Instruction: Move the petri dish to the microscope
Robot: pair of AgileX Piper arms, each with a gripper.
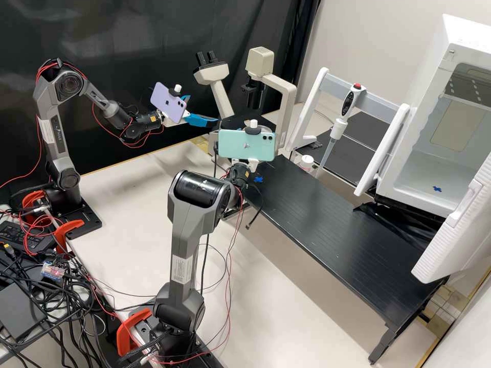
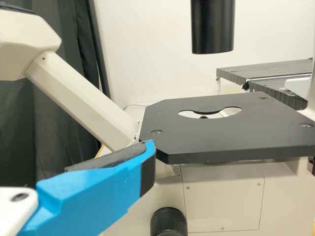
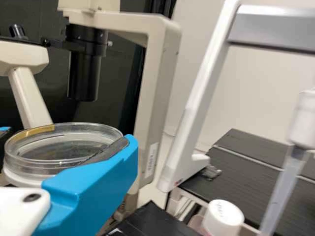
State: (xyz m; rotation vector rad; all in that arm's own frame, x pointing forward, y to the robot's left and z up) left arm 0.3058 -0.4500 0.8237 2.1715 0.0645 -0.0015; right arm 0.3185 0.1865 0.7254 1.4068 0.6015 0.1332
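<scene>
The right gripper (image 1: 252, 164) holds the petri dish (image 3: 64, 147) near the microscope (image 1: 260, 62); the left gripper (image 1: 202, 109) looks spread apart.

In the high view, the cabinet (image 1: 475, 43) is cut off at two o'clock; at twelve, the teal phone (image 1: 245, 145) partly hides the microscope (image 1: 287, 94).

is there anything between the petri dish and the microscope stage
Nothing visible stands between the dish and the stage. The open left end effector hovers beside the stage and a black tube hangs above it, so both might crowd the approach.
</scene>
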